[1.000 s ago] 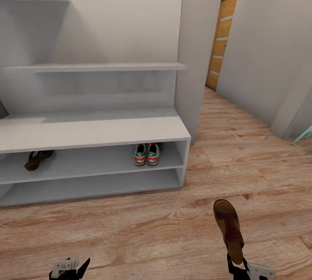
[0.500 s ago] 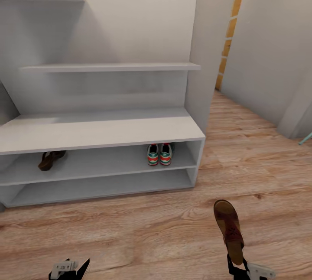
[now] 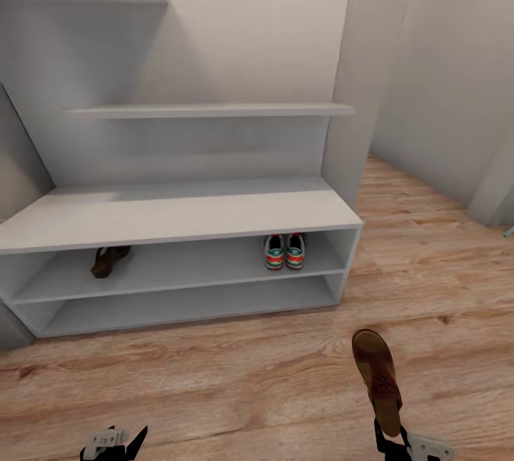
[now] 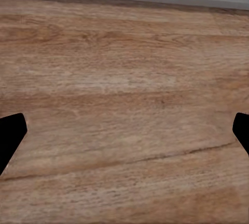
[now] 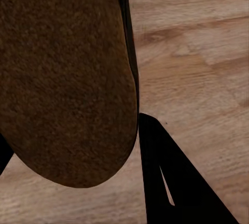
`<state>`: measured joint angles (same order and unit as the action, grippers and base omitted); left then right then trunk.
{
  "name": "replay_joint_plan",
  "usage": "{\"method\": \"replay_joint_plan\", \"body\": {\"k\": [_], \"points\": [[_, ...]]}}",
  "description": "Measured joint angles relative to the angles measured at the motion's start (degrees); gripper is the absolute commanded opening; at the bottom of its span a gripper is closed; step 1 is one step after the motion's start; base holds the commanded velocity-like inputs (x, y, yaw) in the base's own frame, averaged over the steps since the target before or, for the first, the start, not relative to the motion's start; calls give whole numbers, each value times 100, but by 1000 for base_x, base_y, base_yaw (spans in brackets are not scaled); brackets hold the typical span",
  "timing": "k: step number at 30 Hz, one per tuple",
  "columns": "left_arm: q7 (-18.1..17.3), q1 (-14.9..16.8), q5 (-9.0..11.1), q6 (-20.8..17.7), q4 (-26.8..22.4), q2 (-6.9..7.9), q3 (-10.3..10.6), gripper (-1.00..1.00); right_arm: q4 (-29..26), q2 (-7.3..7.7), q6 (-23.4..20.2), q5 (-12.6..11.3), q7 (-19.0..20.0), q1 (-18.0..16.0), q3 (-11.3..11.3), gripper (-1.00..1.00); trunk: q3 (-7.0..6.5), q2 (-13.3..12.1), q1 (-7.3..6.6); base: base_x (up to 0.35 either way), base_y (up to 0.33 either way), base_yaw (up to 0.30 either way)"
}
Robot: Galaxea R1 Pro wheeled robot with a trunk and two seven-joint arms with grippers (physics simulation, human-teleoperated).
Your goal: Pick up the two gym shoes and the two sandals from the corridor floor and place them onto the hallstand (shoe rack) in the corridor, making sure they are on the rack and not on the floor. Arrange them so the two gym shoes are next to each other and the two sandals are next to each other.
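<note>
Rack: the wide pale-grey hallstand with stepped upper shelves (image 3: 178, 215) stands against the wall, ahead of the robot on the light brown wood-plank corridor floor (image 3: 235, 375).
Sneakers: the two white lace-up gym shoes with green stripes and red-orange heels (image 3: 285, 252) sit side by side, touching, on the upper of the two long shelf slots, near its right end.
Shelved sandal: one small brown leather slip-on sandal (image 3: 108, 260) lies alone on the same shelf, towards its left end, well apart from the sneakers.
Held sandal: the second brown sandal (image 3: 378, 379) is off the floor, heel end in the right gripper (image 3: 400, 439), toe pointing towards the rack.
Right fingers: clamped on the sandal's heel; the right wrist view shows the dark sole (image 5: 62, 78) against one black finger (image 5: 166, 182).
Left gripper (image 3: 114, 441): fingers spread wide, nothing between them, over bare floor.
Handling, judged: light, stiff-soled, not fragile; the narrow heel grip may let it pivot, so a hold across the sole edges is sounder.
Progress, judged: three of four shoes are racked; the held sandal belongs just beside its mate at the left end.
</note>
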<state>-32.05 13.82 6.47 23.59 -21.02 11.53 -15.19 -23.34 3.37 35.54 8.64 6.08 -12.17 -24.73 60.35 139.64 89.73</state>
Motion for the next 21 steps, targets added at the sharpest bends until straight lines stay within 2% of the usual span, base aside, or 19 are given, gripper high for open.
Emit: {"method": "replay_joint_plan", "body": {"k": [17, 21], "points": [[0, -2, 0, 0, 7, 0, 1, 100, -4, 0, 0, 0, 0, 0, 0, -100, 0, 0, 0, -75, 305, 2], [0, -1, 1, 0, 6, 0, 2, 100, -3, -1, 0, 0, 0, 0, -1, -100, 0, 0, -1, -17, 305, 230]]}}
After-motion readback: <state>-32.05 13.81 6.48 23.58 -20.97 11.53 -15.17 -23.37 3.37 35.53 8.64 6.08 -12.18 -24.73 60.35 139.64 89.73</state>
